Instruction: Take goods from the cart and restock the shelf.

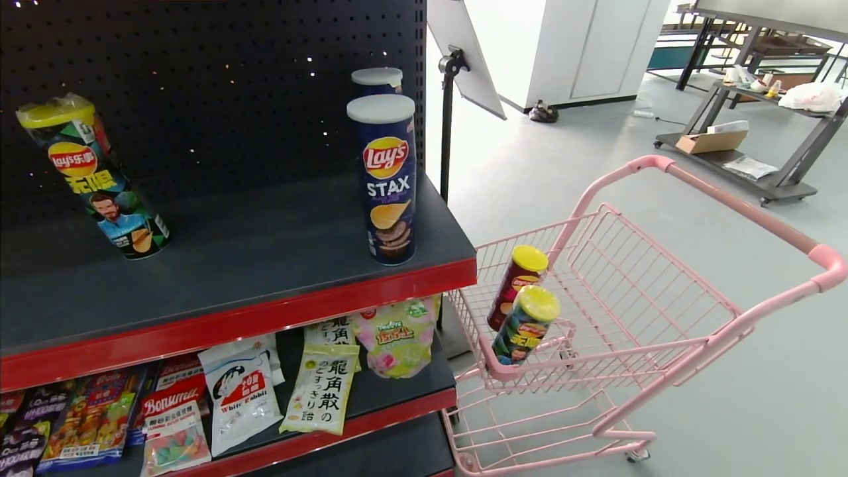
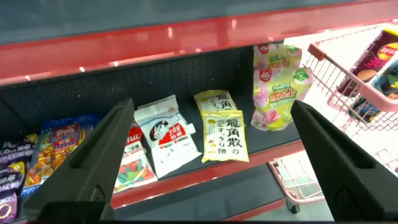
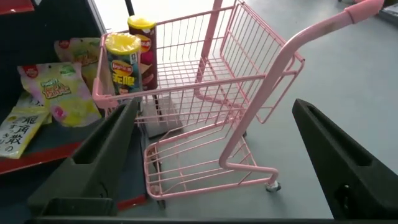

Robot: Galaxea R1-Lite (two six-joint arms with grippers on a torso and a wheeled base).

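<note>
Beside the shelf [image 1: 252, 265] we see the pink cart [image 1: 662, 291], two yellow-lidded cans [image 1: 527, 324] standing in its basket at the shelf end, and our left gripper [image 2: 212, 106] and right gripper [image 3: 214, 102] both spread wide, empty.

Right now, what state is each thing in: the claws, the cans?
Left claw: open, empty.
Right claw: open, empty.
Blue can: upright on top shelf, lid on.
Yellow-lidded shelf can: standing, lid on.
Red can: upright in cart, lid on.
Green can: upright in cart, lid on.
</note>
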